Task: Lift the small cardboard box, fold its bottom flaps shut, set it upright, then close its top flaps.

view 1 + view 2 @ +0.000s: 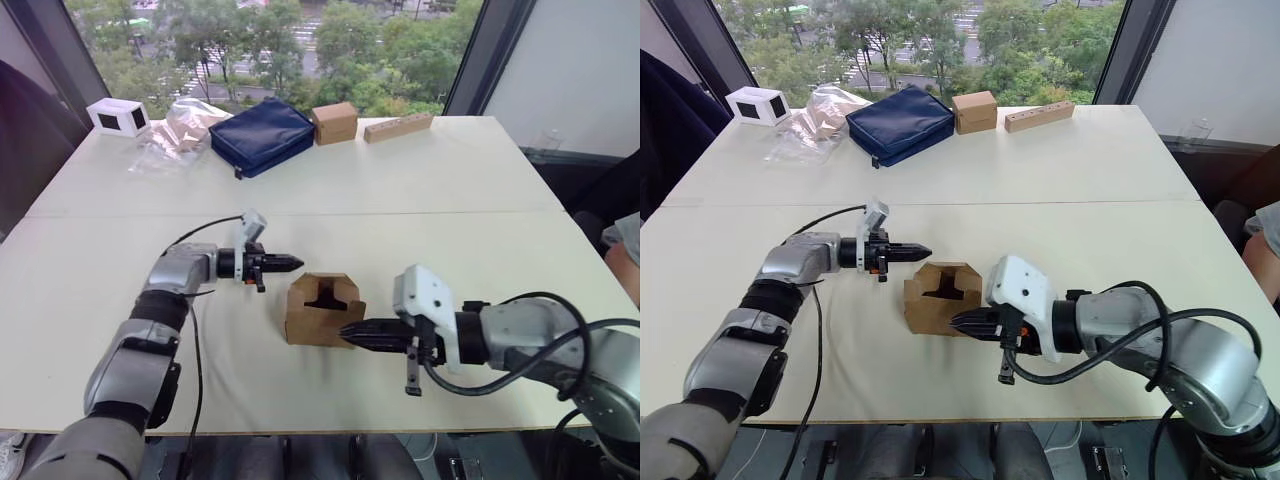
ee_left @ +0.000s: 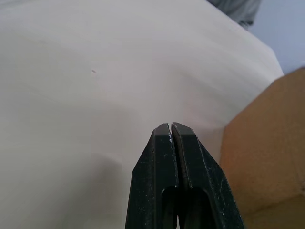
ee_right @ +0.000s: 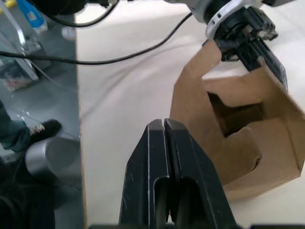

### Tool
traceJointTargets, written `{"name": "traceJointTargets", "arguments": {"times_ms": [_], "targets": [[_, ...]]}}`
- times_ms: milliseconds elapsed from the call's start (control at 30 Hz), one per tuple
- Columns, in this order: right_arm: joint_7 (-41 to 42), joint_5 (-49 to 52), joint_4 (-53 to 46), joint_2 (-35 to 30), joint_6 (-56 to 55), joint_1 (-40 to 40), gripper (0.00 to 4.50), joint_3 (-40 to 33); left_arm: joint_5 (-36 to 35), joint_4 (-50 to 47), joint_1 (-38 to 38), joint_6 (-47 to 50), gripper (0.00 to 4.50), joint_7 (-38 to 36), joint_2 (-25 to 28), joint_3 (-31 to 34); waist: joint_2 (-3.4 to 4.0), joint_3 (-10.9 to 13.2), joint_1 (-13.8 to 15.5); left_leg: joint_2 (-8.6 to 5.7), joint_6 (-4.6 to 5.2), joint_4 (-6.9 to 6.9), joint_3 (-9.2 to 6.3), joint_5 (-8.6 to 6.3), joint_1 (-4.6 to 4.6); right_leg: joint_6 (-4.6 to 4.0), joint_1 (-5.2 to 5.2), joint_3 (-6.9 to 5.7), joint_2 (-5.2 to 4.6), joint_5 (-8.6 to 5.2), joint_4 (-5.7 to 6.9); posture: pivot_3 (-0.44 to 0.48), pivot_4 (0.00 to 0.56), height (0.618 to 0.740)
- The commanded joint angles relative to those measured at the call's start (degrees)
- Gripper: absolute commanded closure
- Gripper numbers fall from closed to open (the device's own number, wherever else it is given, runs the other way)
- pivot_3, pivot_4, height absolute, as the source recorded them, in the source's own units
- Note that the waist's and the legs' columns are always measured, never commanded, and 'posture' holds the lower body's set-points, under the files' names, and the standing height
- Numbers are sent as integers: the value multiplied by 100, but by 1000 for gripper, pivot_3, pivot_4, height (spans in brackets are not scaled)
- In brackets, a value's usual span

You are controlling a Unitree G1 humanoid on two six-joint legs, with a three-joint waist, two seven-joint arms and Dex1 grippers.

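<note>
Nearest me, lower right of the head view: the right gripper [image 1: 352,332], fingers pressed together with nothing between them, tip at the lower right corner of the small cardboard box [image 1: 322,310]. I cannot tell whether it is touching.

The box stands on the table [image 1: 450,230] just below frame centre, resting on its base and open end up. The top flaps [image 1: 324,290] are partly folded inward but not shut; a dark notch-shaped gap shows between them in the right wrist view. The bottom flaps are under the box, so I cannot confirm them directly. I judge they are folded, since the box sits level.

Left of centre: the left gripper [image 1: 288,263], fingers also closed on nothing, tip just beside the box's upper left edge, apart from it.

Progress estimate: 3 of 4 steps look done (lift, bottom fold, set upright). Remaining: press the top flaps down flat and tuck the seam.

Upper part of frame, well apart: navy pouch [image 1: 263,135], another small brown box [image 1: 334,122], long brown block [image 1: 398,126], white box [image 1: 118,116]. Not involved.
</note>
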Motion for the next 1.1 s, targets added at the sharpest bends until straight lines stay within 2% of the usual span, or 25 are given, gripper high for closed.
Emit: {"name": "traceJointTargets", "arguments": {"times_ms": [33, 167, 433, 1100], "targets": [[-102, -381, 68, 94, -200, -187, 4500, 270, 204, 75, -84, -157, 4469, -407, -5, -64, 0, 0, 10, 0, 0, 0, 0, 0, 0, 0, 0, 0, 1, 0, 0, 0, 150, 740], [-147, -639, 162, 115, -195, -258, 4500, 481, 245, -128, 31, -78, 4469, -601, -40, -39, 0, 0, 27, 1, 0, 0, -2, 0, 0, 0, 1, -1, -1, 0, 1, 0, 150, 740], [-260, -636, 316, 508, -105, -344, 4500, 555, 204, -489, 257, -42, 4469, -321, -127, 146, 1, 0, 20, 1, 0, 1, -4, 0, -1, 0, 0, 0, -3, 0, 1, 0, 150, 740], [-106, -1106, 899, 767, -146, -755, 4500, 991, 149, -1058, 562, 167, 4469, -187, -119, 241, 1, -1, 19, 1, 0, 1, -4, 0, -1, 0, 0, 0, -2, 0, 2, 0, 150, 740]]}}
